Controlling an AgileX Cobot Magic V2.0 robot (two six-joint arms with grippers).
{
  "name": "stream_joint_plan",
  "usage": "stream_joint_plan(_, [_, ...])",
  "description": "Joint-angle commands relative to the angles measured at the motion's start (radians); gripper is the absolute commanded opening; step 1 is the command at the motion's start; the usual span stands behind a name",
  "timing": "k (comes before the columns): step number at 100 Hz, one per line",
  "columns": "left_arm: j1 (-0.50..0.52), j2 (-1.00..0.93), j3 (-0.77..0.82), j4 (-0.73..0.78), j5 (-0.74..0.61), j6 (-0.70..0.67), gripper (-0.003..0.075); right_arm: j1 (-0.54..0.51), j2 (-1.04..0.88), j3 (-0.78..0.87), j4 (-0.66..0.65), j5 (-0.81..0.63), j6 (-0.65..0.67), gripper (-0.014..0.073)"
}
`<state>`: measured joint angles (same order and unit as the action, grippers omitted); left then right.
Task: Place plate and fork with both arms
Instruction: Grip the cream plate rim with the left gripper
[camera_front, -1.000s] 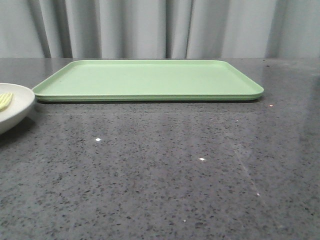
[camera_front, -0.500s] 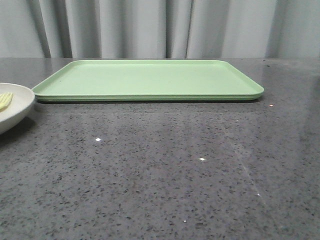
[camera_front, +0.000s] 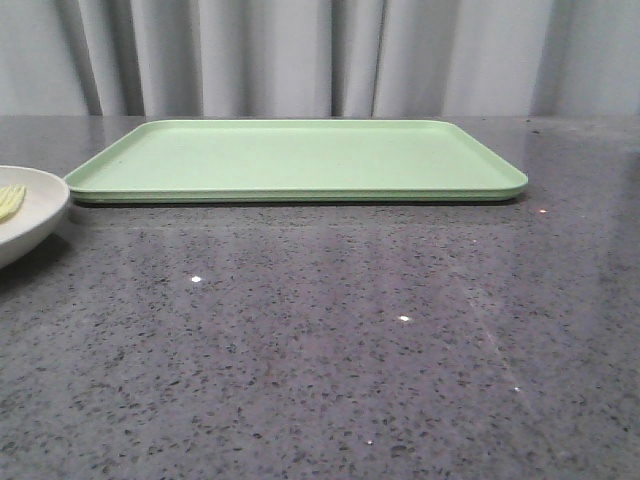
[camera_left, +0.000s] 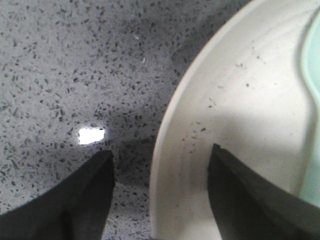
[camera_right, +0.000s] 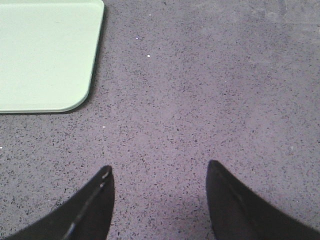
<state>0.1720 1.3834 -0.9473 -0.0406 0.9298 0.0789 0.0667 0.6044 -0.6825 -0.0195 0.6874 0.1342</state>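
A stretch of speckled grey stone table (camera_front: 330, 350) is lying bare nearest the front camera, with neither arm showing in that view. At about nine o'clock on the table, cut by the picture's left edge, the cream-white plate (camera_front: 35, 215) is sitting just short of the tray's near-left corner, apart from it. The pale-yellow fork (camera_front: 10, 200) is resting inside the plate, only its tip showing.

In its own wrist view, the left gripper (camera_left: 160, 157) is hanging over that plate's rim with its fingers spread wide and gripping nothing: one dark finger (camera_left: 85, 192) is poised over the table outside the rim, the other (camera_left: 245, 192) over the dish's inner slope. A pale green-tinted shape, probably cutlery, is curving along the right edge of that picture; what it is cannot be told.

The right gripper (camera_right: 159, 172), likewise spread and empty, is hovering over bare table at about three o'clock, just off a rounded corner of the tray (camera_right: 45, 55).

Farther back, the light-green tray (camera_front: 300, 160) is lying flat at twelve o'clock before a grey curtain (camera_front: 320, 55).

The step in hand appears to be the plate pickup. Doing it well would mean lowering squarely so the rim sits deep between the fingers, pinching firmly, then lifting level so the fork does not slide.
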Motion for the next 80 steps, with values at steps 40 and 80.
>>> stream_joint_plan(40, [0.001, -0.018, -0.028, -0.008, -0.018, 0.003, 0.0057, -0.001, 0.008, -0.035, -0.003, -0.058, -0.008, 0.0424])
stream_joint_plan(80, [0.001, -0.030, -0.028, -0.034, -0.010, 0.006, -0.0020, -0.001, 0.008, -0.035, -0.003, -0.051, -0.008, 0.0424])
